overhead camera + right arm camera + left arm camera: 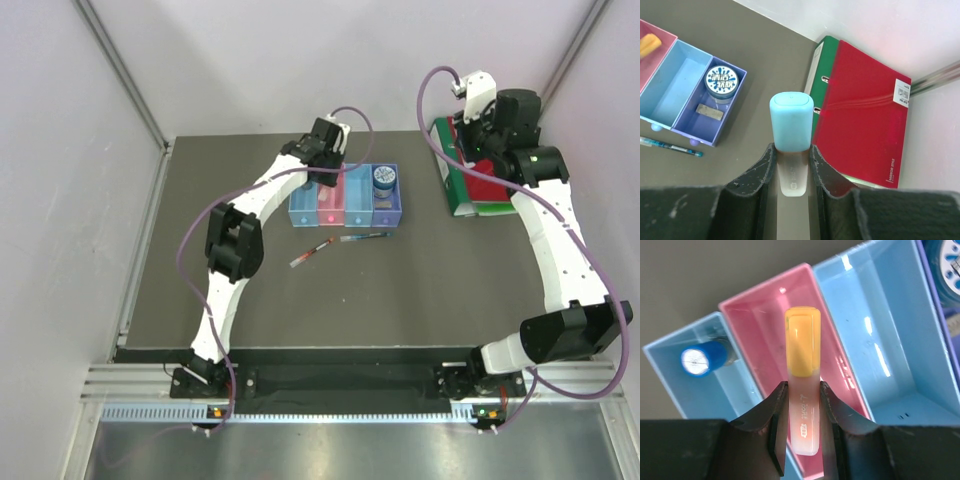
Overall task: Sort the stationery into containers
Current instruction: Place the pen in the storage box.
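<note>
My left gripper [803, 386] is shut on a pink-orange bar [802, 355] with a yellow cap, held over the pink bin [765, 340] of the containers [345, 205]. A tiny blue-capped bottle [702, 357] lies in the leftmost light blue bin [685, 400]. My right gripper [791, 148] is shut on a light blue bar [791, 122], raised beside the binders. The purple bin [715, 131] holds a round blue jar [722, 81] and a pale tag [709, 112]. A red pen [312, 253] and a dark pen [365, 237] lie on the mat in front of the bins.
A red binder [865, 125] lies on a green binder [822, 55] at the back right, close to the wall. The second light blue bin [880, 340] shows nothing inside. White walls enclose the dark mat [400, 300] at the back and sides.
</note>
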`<action>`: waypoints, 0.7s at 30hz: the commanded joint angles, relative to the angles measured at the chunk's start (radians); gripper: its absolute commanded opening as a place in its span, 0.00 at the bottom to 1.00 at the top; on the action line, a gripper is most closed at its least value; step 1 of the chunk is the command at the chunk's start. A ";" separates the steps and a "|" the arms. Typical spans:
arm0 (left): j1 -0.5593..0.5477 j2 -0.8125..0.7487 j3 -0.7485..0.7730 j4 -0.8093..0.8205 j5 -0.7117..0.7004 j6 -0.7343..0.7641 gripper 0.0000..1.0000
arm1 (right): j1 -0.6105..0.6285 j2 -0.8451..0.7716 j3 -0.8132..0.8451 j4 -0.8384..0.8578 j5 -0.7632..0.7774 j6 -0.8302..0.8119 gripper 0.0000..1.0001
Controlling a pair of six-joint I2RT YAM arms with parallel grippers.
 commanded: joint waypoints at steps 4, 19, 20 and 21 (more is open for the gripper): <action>0.015 0.008 0.032 0.062 -0.013 0.011 0.00 | 0.004 -0.044 0.001 0.035 -0.032 0.029 0.09; 0.018 0.000 -0.006 0.102 0.012 0.035 0.49 | 0.005 -0.033 0.027 0.032 -0.047 0.039 0.09; 0.018 0.000 -0.004 0.103 0.012 0.035 0.49 | 0.005 -0.033 0.030 0.031 -0.049 0.040 0.09; 0.021 -0.006 -0.004 0.103 0.013 0.034 0.49 | 0.005 -0.031 0.034 0.028 -0.055 0.040 0.08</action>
